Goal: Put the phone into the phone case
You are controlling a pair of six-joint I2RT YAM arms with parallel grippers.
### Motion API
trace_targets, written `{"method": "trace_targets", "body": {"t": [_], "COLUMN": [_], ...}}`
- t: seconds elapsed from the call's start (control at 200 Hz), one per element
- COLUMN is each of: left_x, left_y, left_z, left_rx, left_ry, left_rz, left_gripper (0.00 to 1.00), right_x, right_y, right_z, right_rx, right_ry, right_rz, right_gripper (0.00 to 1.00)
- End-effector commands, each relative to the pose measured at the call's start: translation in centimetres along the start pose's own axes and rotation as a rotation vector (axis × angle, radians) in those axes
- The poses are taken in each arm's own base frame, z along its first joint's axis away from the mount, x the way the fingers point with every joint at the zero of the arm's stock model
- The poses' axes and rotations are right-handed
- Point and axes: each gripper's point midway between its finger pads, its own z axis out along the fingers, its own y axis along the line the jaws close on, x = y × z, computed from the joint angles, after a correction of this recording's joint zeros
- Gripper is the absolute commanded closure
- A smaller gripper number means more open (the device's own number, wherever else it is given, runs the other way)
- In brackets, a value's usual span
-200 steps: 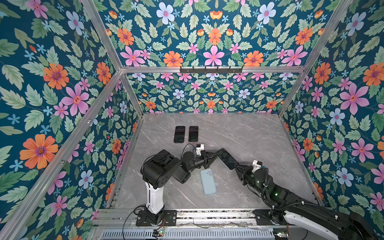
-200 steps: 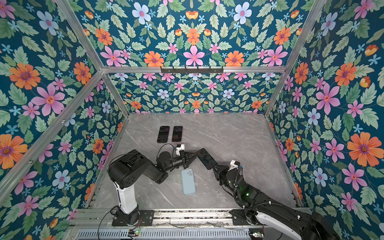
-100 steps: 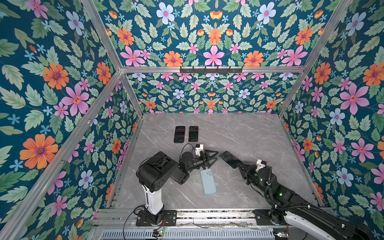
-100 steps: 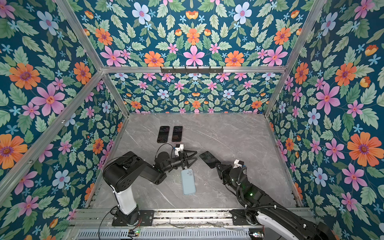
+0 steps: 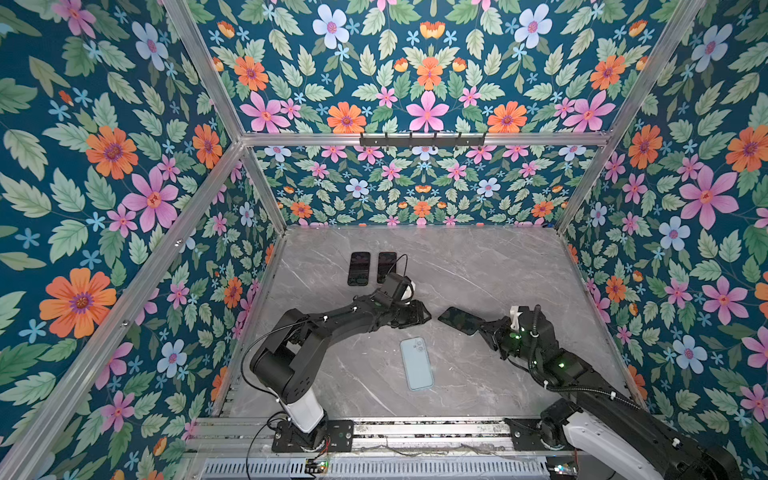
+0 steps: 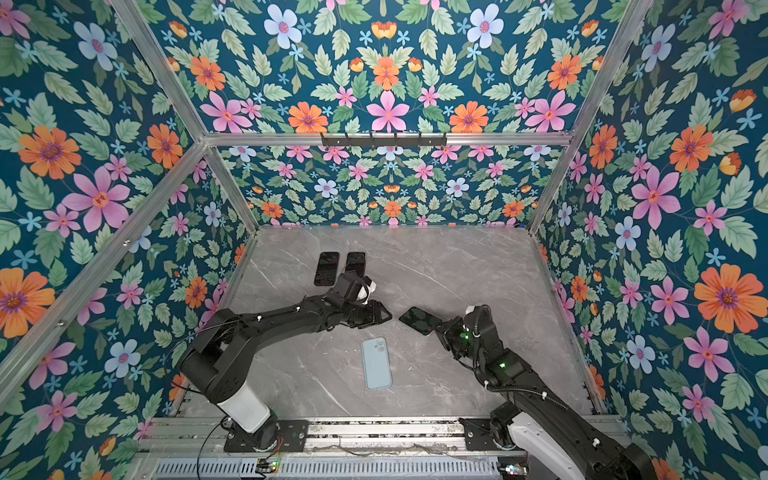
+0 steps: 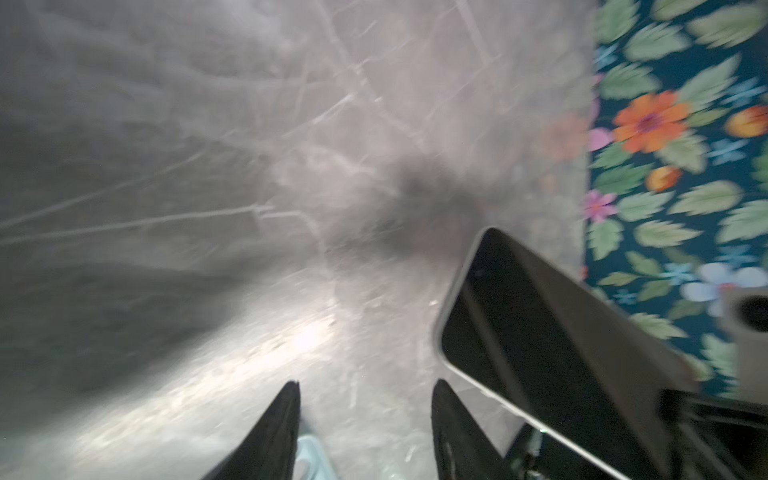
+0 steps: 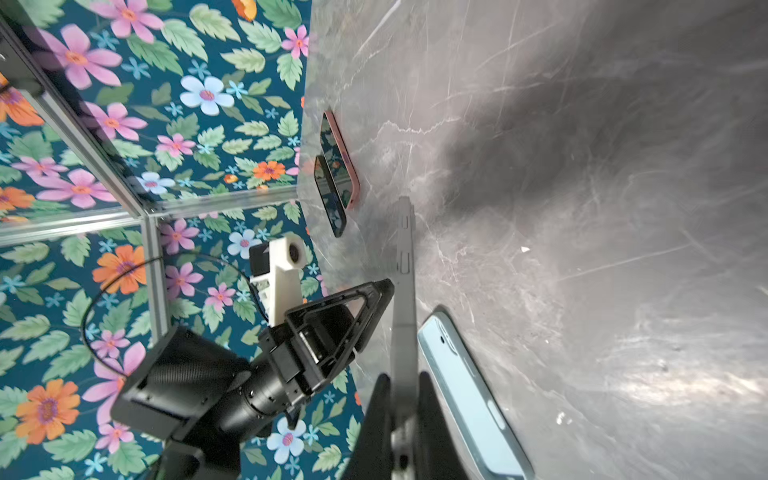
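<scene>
Slim black slab phone [image 5: 459,320] aloft right of centre in a top view, clamped by one short end in right gripper [image 5: 483,327], likely leaving its length free for seating. Left gripper [image 5: 423,316] parted, empty, just beside. Pale blue rectangular case [image 5: 417,363] flat on grey marble table [image 5: 498,270], lower centre.

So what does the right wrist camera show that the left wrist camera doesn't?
Only the right wrist camera: two more phones lying side by side, the left arm seen from outside, and the thin edge of the held phone. Only the left wrist camera: that phone's dark screen, and the left fingers apart with nothing between them. Both: the held phone, the blue case on the grey table (only its corner from the left wrist), and the flowered wall.
</scene>
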Motion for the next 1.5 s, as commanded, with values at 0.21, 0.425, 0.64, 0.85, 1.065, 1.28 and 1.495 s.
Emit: {"method": "trace_targets", "body": {"t": [0.21, 0.425, 0.64, 0.85, 1.065, 1.28, 1.495], "left_x": [4.3, 5.0, 4.1, 4.7, 4.8, 5.1, 5.8], "left_y": [3.7, 4.7, 5.0, 5.8, 6.7, 8.2, 11.0], "left_z": [-1.5, -0.4, -0.5, 0.3, 0.1, -1.0, -3.3], "left_rx": [-0.286, -0.424, -0.465, -0.465, -0.502, -0.544, -0.537], "left_ry": [0.231, 0.281, 0.251, 0.265, 0.257, 0.221, 0.139], "left_rz": [0.281, 0.368, 0.372, 0.369, 0.36, 0.266, -0.07], "left_gripper": [0.45, 0.46, 0.57, 0.61, 0.73, 0.86, 0.88], "right_x": [0.5, 0.6, 0.8, 0.8, 0.8, 1.1, 2.2], "right_y": [0.9, 0.8, 0.3, 0.0, 0.1, 0.7, 2.7], "right_z": [0.2, 0.5, 0.5, 0.3, 0.2, 0.0, 0.1], "right_rx": [-0.012, 0.003, 0.012, 0.023, 0.037, 0.045, 0.015], "right_ry": [0.059, 0.074, 0.082, 0.079, 0.085, 0.11, 0.218], "right_rz": [-0.11, -0.121, -0.118, -0.127, -0.145, -0.204, -0.312], "right_gripper": [1.0, 1.0, 1.0, 1.0, 1.0, 1.0, 1.0]}}
